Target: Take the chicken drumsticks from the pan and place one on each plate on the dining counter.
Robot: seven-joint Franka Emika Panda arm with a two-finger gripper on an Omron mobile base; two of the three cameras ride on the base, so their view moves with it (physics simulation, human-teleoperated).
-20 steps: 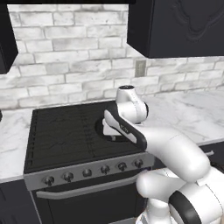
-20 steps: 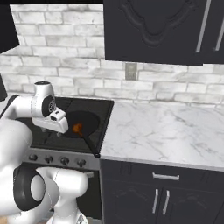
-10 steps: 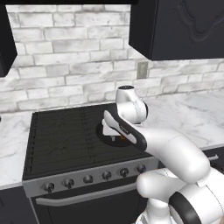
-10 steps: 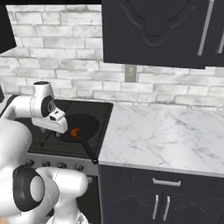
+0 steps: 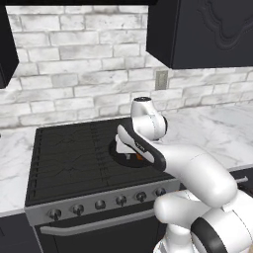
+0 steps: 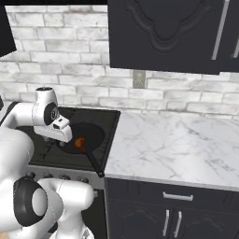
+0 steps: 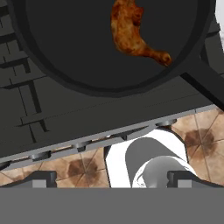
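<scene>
The two-finger gripper (image 7: 112, 177) hangs just above the front edge of the black stove (image 5: 74, 158), jaws spread wide and holding nothing (dark fingertips (image 7: 41, 178) apart at the bottom of the hand view). Just beyond the stove's row of round knobs (image 5: 100, 204) sits the round, shallow black frying pan (image 7: 65, 52) on the right-hand burner, its long dark handle (image 6: 94, 164) reaching out past the stove's front right corner. One orange-brown cooked chicken drumstick (image 7: 131, 33) lies inside the pan, thin bone end towards the handle side. Right of the stove runs a white, grey-veined marble worktop (image 6: 177, 144). Behind the stove stands a pale brick wall (image 5: 79, 64).
</scene>
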